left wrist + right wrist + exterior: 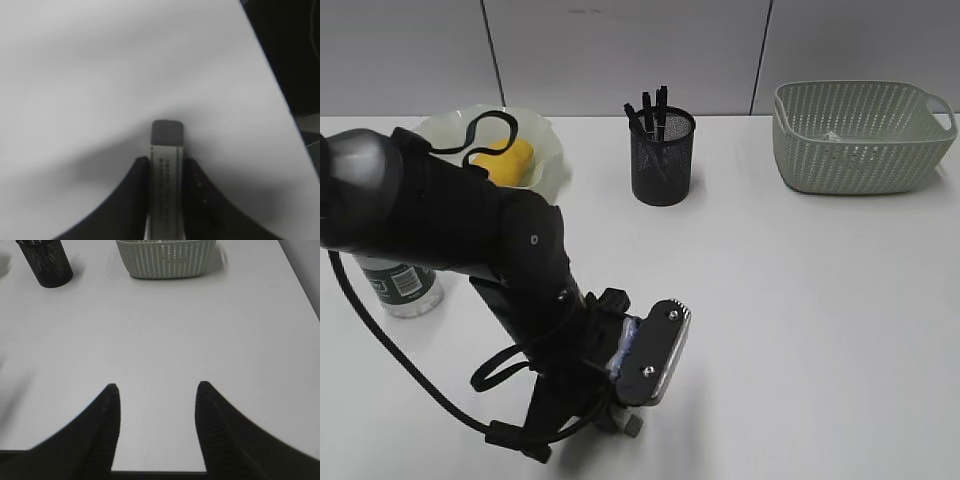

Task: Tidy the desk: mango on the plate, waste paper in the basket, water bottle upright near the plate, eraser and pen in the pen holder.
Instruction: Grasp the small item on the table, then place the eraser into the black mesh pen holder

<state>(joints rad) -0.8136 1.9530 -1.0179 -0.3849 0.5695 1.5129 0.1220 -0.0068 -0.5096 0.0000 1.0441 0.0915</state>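
Note:
My left gripper is shut on the eraser, a white-sleeved block with a grey tip, low over the table's front edge. In the exterior view the gripper is mostly hidden by the arm, with the eraser tip showing. The yellow mango lies on the pale plate. The water bottle stands upright in front of the plate. The black mesh pen holder holds pens. Paper lies in the green basket. My right gripper is open and empty.
The left arm and its cables cover the front left of the table. In the right wrist view the pen holder is at far left and the basket straight ahead. The table's edge runs along the right.

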